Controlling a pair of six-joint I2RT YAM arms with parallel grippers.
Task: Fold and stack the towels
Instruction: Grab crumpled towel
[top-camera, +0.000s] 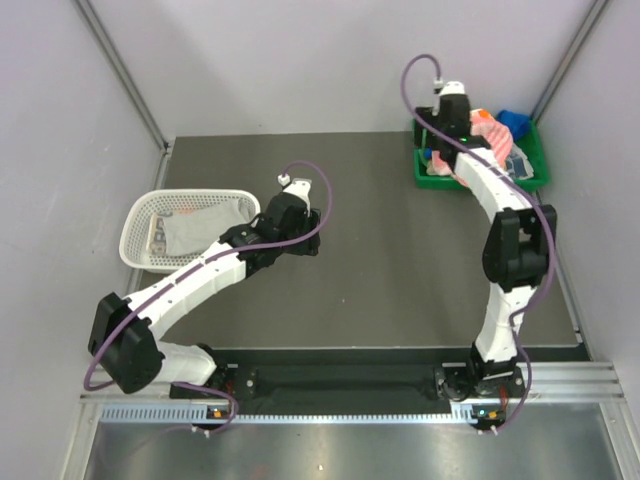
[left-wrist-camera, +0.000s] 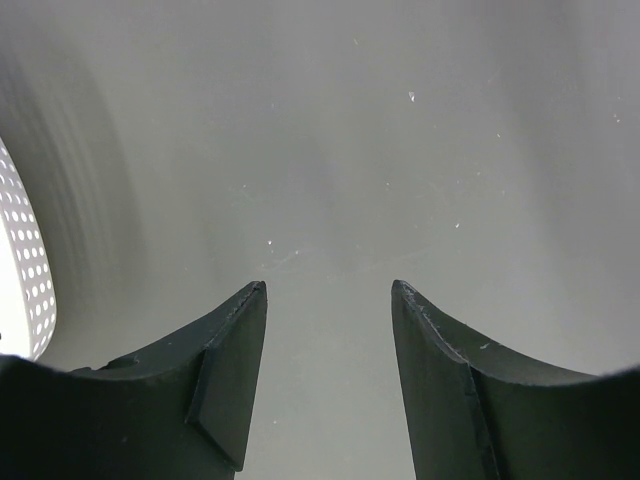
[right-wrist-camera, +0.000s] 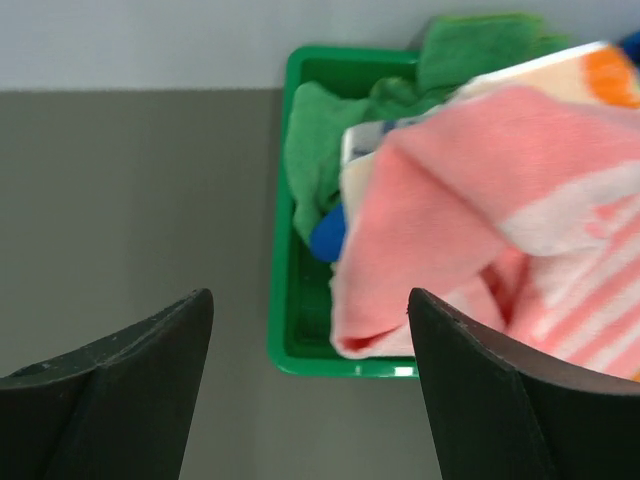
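A pile of towels fills the green tray (top-camera: 537, 180) at the back right. A pink striped towel (right-wrist-camera: 480, 190) lies on top, with an orange-patterned one (right-wrist-camera: 610, 75), a blue one (top-camera: 516, 122) and green cloths (right-wrist-camera: 320, 150) around it. A grey-white towel (top-camera: 205, 222) lies in the white basket (top-camera: 135, 235) at the left. My right gripper (right-wrist-camera: 310, 295) is open and empty, hovering above the tray's near-left corner (right-wrist-camera: 290, 355). My left gripper (left-wrist-camera: 328, 288) is open and empty over bare dark table beside the basket.
The white perforated basket's wall (left-wrist-camera: 25, 270) shows at the left edge of the left wrist view. Grey walls enclose the table on the left, back and right. A metal rail runs along the near edge (top-camera: 350, 410).
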